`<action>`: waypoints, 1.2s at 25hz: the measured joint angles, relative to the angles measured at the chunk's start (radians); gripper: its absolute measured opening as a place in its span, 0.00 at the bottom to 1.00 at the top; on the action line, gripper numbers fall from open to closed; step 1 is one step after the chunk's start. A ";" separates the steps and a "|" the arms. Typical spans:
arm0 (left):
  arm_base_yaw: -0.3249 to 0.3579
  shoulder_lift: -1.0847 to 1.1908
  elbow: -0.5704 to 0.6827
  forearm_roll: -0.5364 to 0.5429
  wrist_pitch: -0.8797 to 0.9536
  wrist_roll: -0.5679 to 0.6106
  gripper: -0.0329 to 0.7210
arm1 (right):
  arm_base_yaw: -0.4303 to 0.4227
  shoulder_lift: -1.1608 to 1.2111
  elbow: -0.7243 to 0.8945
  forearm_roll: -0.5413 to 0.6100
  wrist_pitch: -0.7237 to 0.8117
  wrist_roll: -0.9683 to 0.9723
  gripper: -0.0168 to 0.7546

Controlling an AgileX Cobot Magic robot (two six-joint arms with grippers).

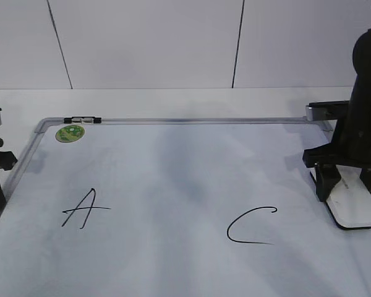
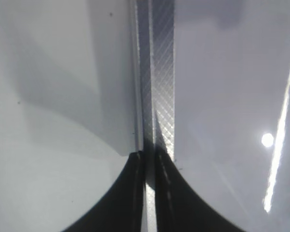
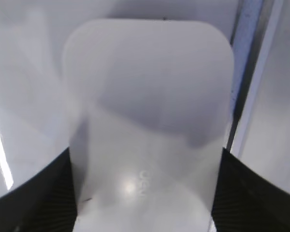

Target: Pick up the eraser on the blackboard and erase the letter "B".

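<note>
Straddling the eraser (image 1: 355, 207) at the right edge of the whiteboard (image 1: 173, 179), your right gripper (image 1: 349, 185) has a finger on each long side of the white block; the wrist view shows the dark fingers (image 3: 34, 203) flush with both sides, so it looks clamped on, though how firmly is hard to judge. No letter "B" shows between the A (image 1: 83, 209) and the C (image 1: 251, 228) (only a faint grey smudge there), so the wipe seems done. From here the risk is the eraser itself: it sits just beside the frame (image 1: 204, 120), and a loose or tilted hold could let it catch the rim or slide off the board. Sweep too far left and you smear the C. Your left gripper (image 2: 147, 193) rests with fingers together over the left frame rail. A green sticker (image 1: 70, 132) sits at the far left corner, well apart from the work.
</note>
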 joint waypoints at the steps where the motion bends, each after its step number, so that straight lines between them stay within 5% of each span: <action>1: 0.000 0.000 0.000 0.000 0.000 0.000 0.06 | 0.000 0.000 0.000 -0.002 0.000 0.007 0.70; 30: 0.000 0.000 0.000 -0.002 0.001 0.000 0.06 | 0.000 0.005 0.000 -0.042 -0.018 0.037 0.72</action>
